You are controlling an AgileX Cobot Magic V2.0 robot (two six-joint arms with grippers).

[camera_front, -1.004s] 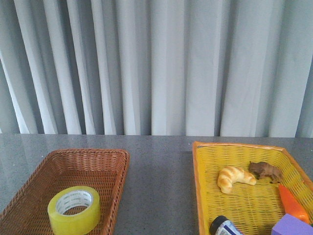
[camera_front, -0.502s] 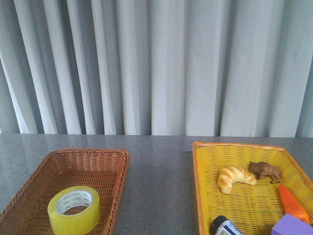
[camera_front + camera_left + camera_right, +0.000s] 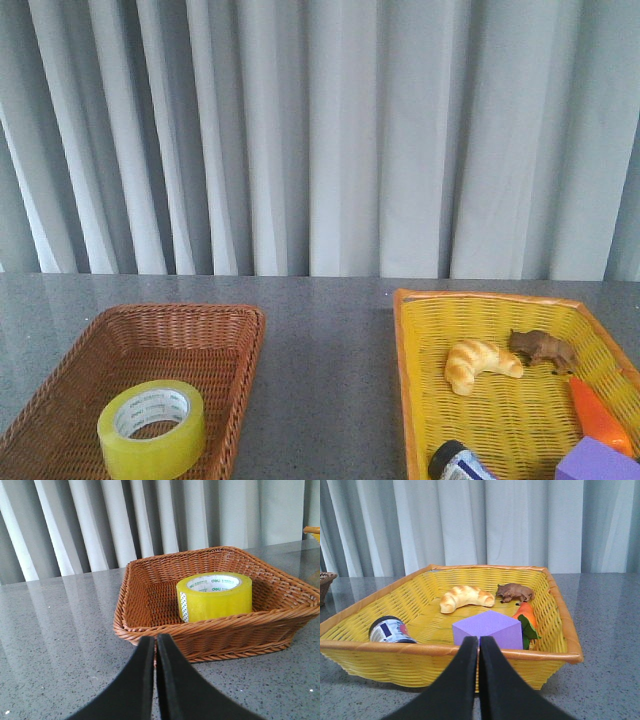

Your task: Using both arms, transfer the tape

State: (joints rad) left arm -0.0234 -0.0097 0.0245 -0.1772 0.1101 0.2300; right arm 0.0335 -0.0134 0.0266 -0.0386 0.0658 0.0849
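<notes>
The yellow tape lies flat in the brown wicker basket at the front left; the left wrist view also shows the tape in that basket. My left gripper is shut with nothing in it, over the grey table just outside the basket's near rim. My right gripper is shut and empty too, in front of the near rim of the yellow basket. Neither arm shows in the front view.
The yellow basket at the right holds a croissant, a brown toy animal, an orange carrot, a purple block and a small printed can. Grey curtains hang behind the table.
</notes>
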